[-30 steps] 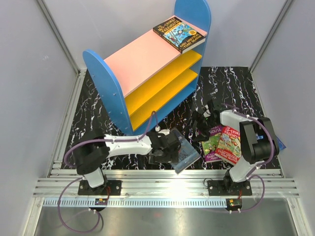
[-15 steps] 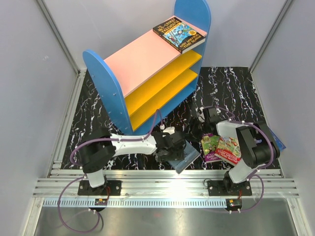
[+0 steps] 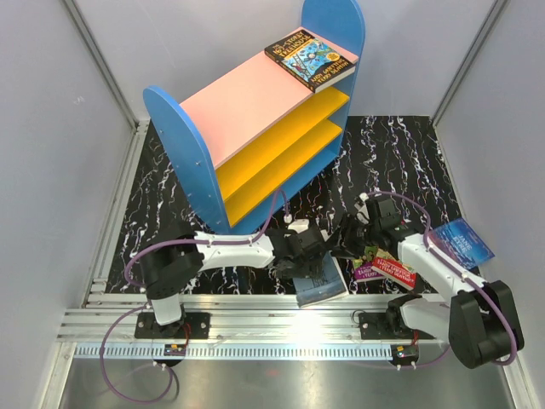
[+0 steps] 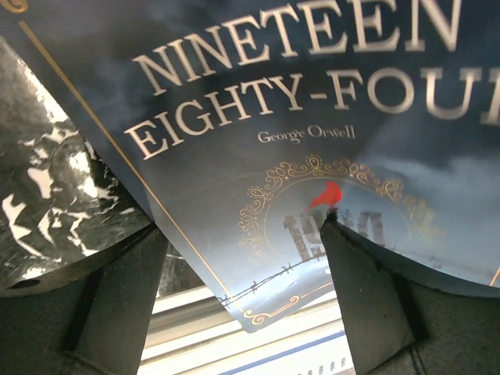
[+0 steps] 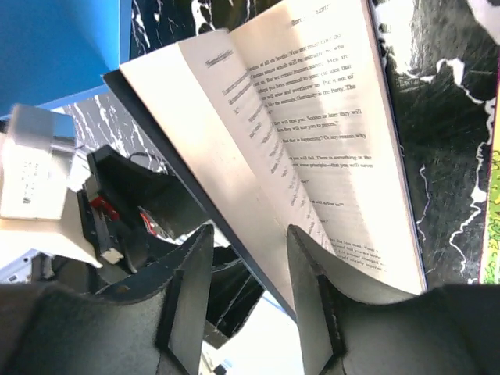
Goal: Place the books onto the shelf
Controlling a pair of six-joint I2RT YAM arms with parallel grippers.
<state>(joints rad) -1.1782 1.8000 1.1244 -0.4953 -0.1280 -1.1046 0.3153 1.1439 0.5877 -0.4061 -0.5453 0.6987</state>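
**A:** One shelf, the biggest thing there. Where does it stand?

**B:** On the far half of the black marbled desk, set askew. It has blue end panels, a pink top board and two yellow boards below.

**A:** Any book on it?

**B:** The teal Treehouse book lies flat on the pink board at its far right end, next to the blue panel.

**A:** And the arms?

**B:** The left arm and the right arm both reach to the middle of the desk's near edge. They meet at Nineteen Eighty-Four. It is open, with one corner out past the desk's edge over the metal rails.

**A:** The other books?

**B:** The dark blue book lies flat near the desk's right side, well apart from the shelf. The red Treehouse book lies under the right arm and overlaps the purple book, which is just beside Nineteen Eighty-Four.

**A:** How are the left fingers?

**B:** The left fingers stand wide apart at the front cover, with the book's lower corner between them. I cannot tell whether they press it.

**A:** And the right?

**B:** The right fingers sit closer together, with a gap showing. The opened cover's edge runs between them, and one finger overlaps a printed page. I cannot tell whether they are clamped on it.
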